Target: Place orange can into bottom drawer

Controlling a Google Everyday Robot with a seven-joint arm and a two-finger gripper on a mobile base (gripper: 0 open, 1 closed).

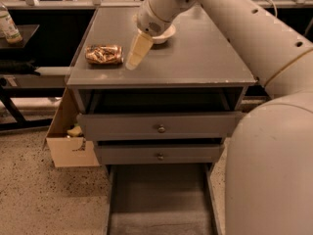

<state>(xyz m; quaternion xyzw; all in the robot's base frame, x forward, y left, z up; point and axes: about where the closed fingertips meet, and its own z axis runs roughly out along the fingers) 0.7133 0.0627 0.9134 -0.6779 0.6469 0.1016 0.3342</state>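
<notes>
The orange can (103,54) lies on its side at the left of the grey cabinet top (195,58), its mottled orange-brown and cream print showing. My gripper (133,58) hangs over the top just to the right of the can, a little apart from it, its cream fingers (138,49) pointing down and to the left. The bottom drawer (161,199) is pulled out towards me at the foot of the cabinet, and its flat grey floor shows with nothing in it.
A cream bowl (157,32) stands behind the gripper, partly hidden by the wrist. Two upper drawers have round knobs (161,129); the top one is partly open, the other nearly shut. A cardboard box (68,141) sits on the floor at the left. My arm fills the right side.
</notes>
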